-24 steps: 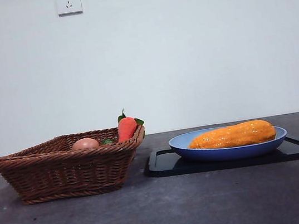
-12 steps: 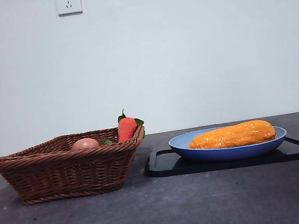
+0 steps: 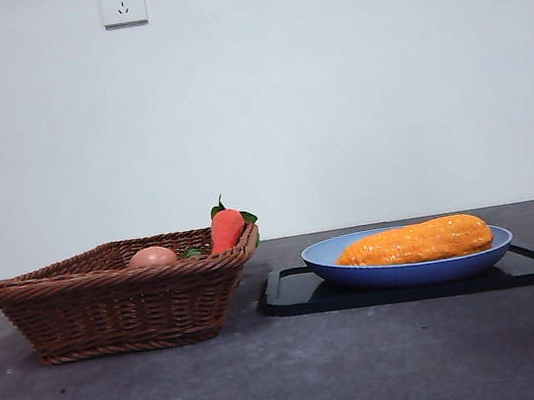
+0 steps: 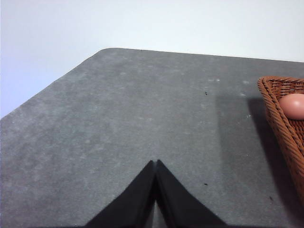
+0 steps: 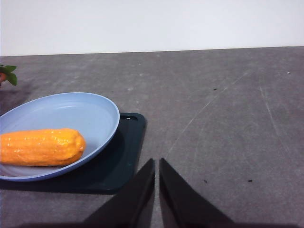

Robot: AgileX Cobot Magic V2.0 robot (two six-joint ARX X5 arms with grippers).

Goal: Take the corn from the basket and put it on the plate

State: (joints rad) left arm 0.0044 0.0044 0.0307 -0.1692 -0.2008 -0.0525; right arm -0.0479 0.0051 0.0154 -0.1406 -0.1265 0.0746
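Note:
The orange-yellow corn point(image 3: 416, 242) lies lengthwise on the blue plate point(image 3: 325, 255), free of any gripper; the right wrist view shows the corn point(image 5: 40, 147) on the plate point(image 5: 90, 111) too. At the left stands the brown wicker basket point(image 3: 122, 304), and its corner point(image 4: 285, 124) shows in the left wrist view. My left gripper point(image 4: 156, 164) is shut above bare table, off to the side of the basket. Beside the plate, my right gripper point(image 5: 156, 162) is shut and holds nothing. Neither arm appears in the front view.
A red strawberry point(image 3: 226, 229) with green leaves and a pinkish-tan egg point(image 3: 152, 257) lie in the basket. The plate rests on a flat black tray point(image 3: 296, 294). A wall socket point(image 3: 122, 2) is on the white wall behind.

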